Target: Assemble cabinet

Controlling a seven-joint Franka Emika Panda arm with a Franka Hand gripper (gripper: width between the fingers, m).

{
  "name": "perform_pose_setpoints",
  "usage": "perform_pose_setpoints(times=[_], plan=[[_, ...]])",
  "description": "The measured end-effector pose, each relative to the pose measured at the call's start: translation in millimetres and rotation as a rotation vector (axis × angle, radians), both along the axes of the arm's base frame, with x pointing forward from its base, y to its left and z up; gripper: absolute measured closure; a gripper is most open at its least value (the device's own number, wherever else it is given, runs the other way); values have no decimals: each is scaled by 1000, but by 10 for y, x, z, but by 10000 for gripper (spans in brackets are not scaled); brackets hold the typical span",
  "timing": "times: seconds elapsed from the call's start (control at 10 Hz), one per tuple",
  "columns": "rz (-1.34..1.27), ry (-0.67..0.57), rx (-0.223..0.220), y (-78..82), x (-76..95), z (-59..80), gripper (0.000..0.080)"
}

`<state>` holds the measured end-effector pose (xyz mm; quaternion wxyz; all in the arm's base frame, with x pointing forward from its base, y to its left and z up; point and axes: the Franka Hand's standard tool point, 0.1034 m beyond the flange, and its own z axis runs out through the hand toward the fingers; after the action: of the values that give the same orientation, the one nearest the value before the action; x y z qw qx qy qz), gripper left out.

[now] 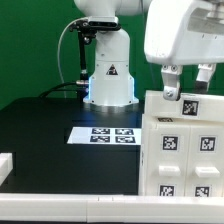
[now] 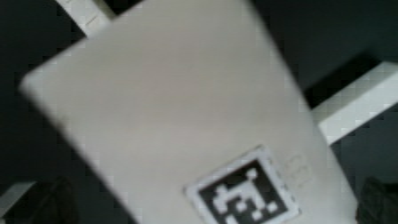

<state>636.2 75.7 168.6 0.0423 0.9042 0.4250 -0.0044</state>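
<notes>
Exterior view: cabinet (image 1: 185, 145) just below gripper (image 1: 186, 88)

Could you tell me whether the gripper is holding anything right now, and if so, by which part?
The gripper stands at the top edge of the cabinet, one finger on either side of a tagged part. It is fully open and does not clamp it.
</notes>
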Motion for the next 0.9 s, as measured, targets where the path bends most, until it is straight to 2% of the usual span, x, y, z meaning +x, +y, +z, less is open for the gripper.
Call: perform_pose_setpoints(times=[0.3,0.5,0.6,0.7,0.8,0.9], plan=[[-29,-5,1,5,9,9,2],[-31,-15,-1,-57,38,49,2],[33,-94,-22,-67,142,119,2],[16,-82,-22,-81,96,94,2],[13,-82,-22,-75,94,91,2],[44,-86,-35,22,82,122,2]])
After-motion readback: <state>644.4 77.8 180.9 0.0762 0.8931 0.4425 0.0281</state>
